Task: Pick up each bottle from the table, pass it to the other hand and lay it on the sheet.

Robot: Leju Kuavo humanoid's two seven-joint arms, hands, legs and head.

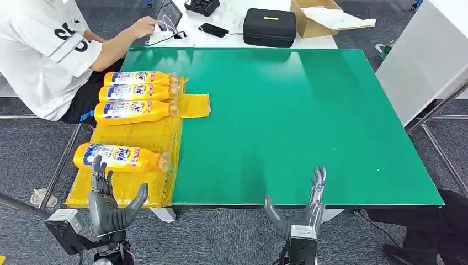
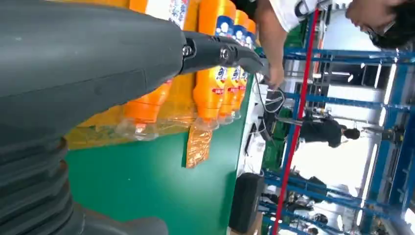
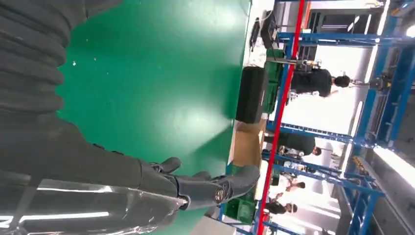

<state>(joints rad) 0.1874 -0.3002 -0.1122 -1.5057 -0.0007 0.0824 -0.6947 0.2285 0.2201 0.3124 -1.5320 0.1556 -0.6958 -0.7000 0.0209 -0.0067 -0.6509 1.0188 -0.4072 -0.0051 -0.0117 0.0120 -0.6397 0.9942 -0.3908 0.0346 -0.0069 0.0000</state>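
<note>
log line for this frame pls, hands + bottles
left hand: open, near table edge | right hand: open, holds nothing | bottles: four lying on yellow sheet | green table: no bottle on bare part

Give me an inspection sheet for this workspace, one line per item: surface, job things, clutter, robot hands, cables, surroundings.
Surface: green table, its middle and right bare.
Job's things: four orange bottles lying on the yellow sheet at the table's left; nearest bottle apart from the other three.
Clutter: black case, cardboard box, phone on the white table behind.
Robot hands: left robot hand and right robot hand open, at the near edge.
Cables: white cable by the tablet.
Surroundings: seated person at far left; blue racks beyond.
</note>
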